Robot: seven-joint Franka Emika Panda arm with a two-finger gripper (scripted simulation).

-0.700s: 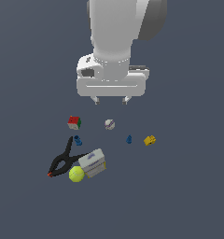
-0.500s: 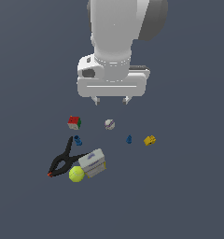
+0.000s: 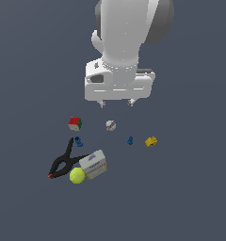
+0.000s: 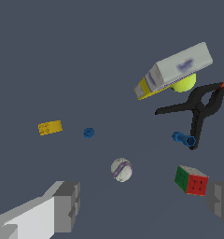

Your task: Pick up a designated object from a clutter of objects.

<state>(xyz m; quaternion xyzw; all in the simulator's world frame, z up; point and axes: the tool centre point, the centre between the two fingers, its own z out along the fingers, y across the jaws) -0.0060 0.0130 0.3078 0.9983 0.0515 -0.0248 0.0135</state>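
The grey-white ball with a purple seam band lies on the dark floor among scattered items. My gripper hangs open and empty above it, a little behind it in the exterior view. In the wrist view the ball sits between my two spread fingers, closer to one of them. The red/green cube lies towards the exterior view's left of the ball. Nothing is held.
A black spring clamp, a yellow-green tennis ball and a white-grey box cluster nearer the exterior camera, on its left. Two small blue pieces and a yellow block lie near the ball.
My gripper has moved slightly down and towards the exterior view's right, closer over the ball. The objects have not moved.
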